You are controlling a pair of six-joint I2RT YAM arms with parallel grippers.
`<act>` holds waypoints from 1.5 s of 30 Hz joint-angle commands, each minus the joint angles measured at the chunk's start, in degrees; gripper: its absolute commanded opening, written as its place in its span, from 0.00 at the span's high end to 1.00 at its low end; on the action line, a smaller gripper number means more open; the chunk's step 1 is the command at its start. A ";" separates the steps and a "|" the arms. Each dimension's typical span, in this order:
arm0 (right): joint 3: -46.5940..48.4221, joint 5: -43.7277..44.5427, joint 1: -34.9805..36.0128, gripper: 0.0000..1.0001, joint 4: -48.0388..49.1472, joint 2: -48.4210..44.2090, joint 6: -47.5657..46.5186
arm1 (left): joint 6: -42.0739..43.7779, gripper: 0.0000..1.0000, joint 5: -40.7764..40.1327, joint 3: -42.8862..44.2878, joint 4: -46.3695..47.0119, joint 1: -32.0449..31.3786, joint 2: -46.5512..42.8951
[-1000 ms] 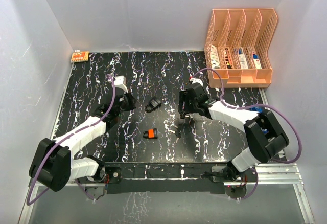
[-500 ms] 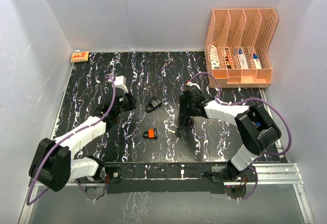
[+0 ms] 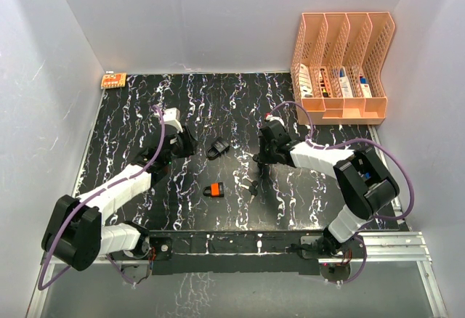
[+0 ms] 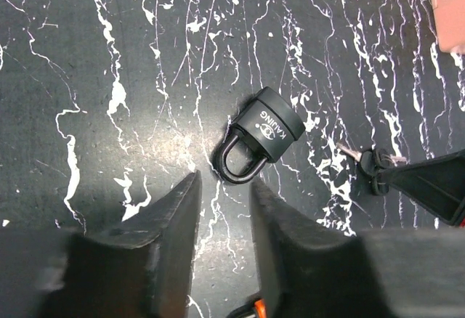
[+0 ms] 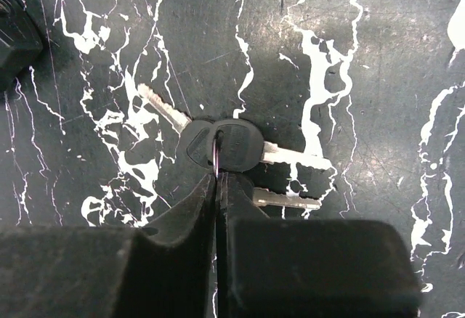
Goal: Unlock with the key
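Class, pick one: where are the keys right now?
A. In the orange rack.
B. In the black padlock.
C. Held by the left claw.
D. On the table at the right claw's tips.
D: the keys lie flat on the table, right at the tips of the right claw.

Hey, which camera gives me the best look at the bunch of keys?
The right wrist view: the keys fill the middle, black heads and silver blades sharp. The top external view shows only a small dark cluster; the left wrist view catches them small near its right edge.
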 commanded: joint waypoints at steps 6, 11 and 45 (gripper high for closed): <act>-0.66 0.52 0.44 1.00 7.55 -8.11 -2.05 | 1.31 0.23 3.60 1.04 2.21 -0.14 0.45; -4.92 -3.78 0.53 1.00 14.97 -17.52 -5.60 | 0.73 0.13 9.62 -1.34 9.21 -0.13 0.35; -10.00 -22.86 0.55 1.00 30.28 -25.66 -6.73 | -15.56 0.17 16.70 -7.53 30.45 -2.95 4.77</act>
